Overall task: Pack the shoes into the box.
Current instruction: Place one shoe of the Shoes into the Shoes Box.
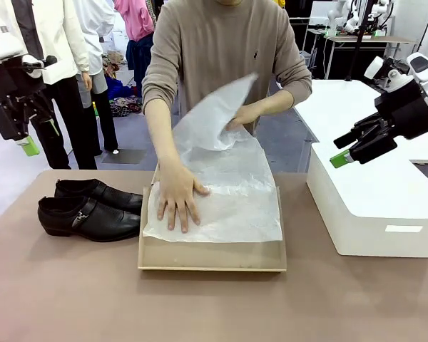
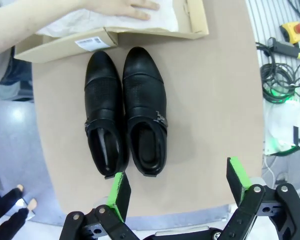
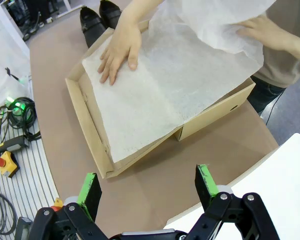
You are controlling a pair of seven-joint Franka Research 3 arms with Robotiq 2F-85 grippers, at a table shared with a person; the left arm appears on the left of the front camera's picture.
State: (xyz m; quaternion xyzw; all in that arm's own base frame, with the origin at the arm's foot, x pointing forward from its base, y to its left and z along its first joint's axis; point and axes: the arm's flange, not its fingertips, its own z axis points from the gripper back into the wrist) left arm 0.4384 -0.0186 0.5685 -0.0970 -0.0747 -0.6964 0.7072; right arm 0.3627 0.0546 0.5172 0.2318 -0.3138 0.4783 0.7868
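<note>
Glossy black leather dress shoes lay on the brown table just beside the open tan cardboard shoebox; the robot's left hand and right hand hung open, empty.

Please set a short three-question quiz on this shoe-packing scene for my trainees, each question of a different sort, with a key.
1. True or false: the shoes already lie inside the box.
2. What does the person's flat hand press down?
A) the tissue paper in the box
B) one shoe
C) a white plastic lid
3. Fill in the gap: the left pincer and the right pincer both stand ____, holding nothing.

Key: 1 false, since they stand side by side on the table beside the box; 2 A; 3 open.
</note>
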